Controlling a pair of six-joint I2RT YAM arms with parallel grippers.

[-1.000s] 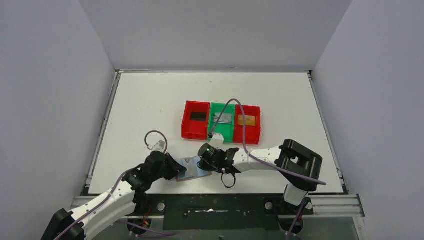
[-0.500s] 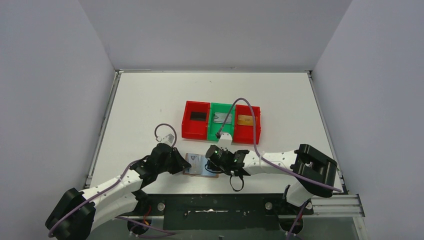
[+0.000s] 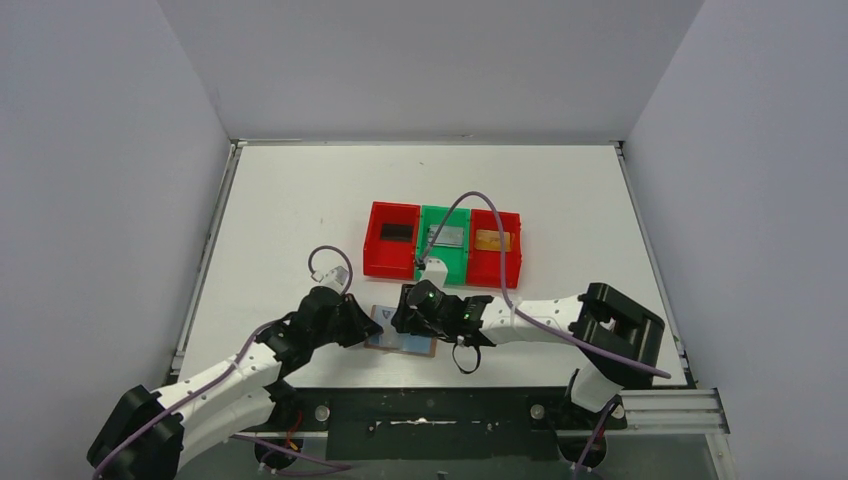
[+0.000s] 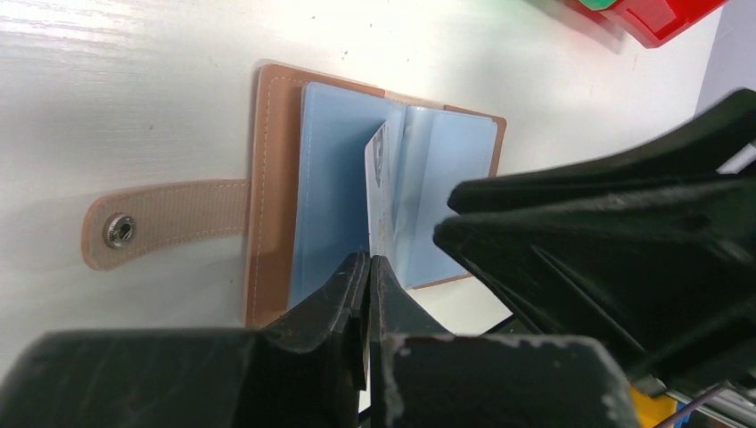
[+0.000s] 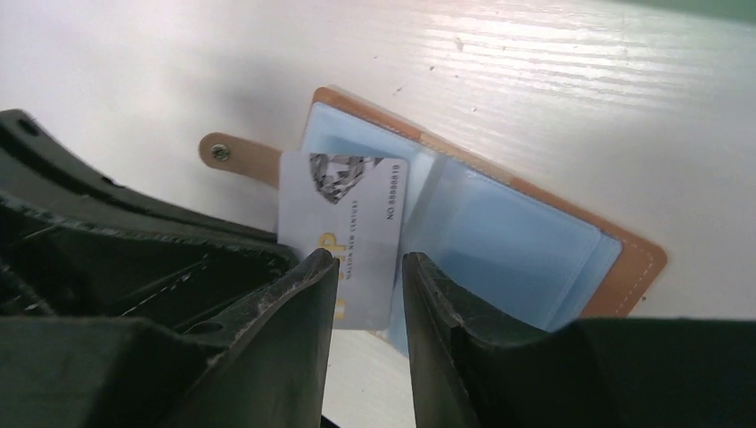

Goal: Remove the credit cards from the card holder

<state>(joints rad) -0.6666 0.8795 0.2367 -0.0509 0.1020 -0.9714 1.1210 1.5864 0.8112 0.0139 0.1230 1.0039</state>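
The tan card holder lies open near the table's front edge, its blue lining up and its strap tab lying flat. My left gripper is shut on the edge of a silver-white card that stands half out of a pocket. My right gripper is open and empty, with the card's lower corner just beyond the gap between its jaws. In the top view the left gripper and the right gripper meet over the holder. A black card, a silver card and a gold card lie in the bins.
A left red bin, a green bin and a right red bin stand in a row just behind the holder. The right arm's purple cable arches over the bins. The table's front edge runs close below the holder.
The right gripper has moved left over the holder, up to the card. The left gripper shifted a little right and back together with the holder a second ago and has held still since.
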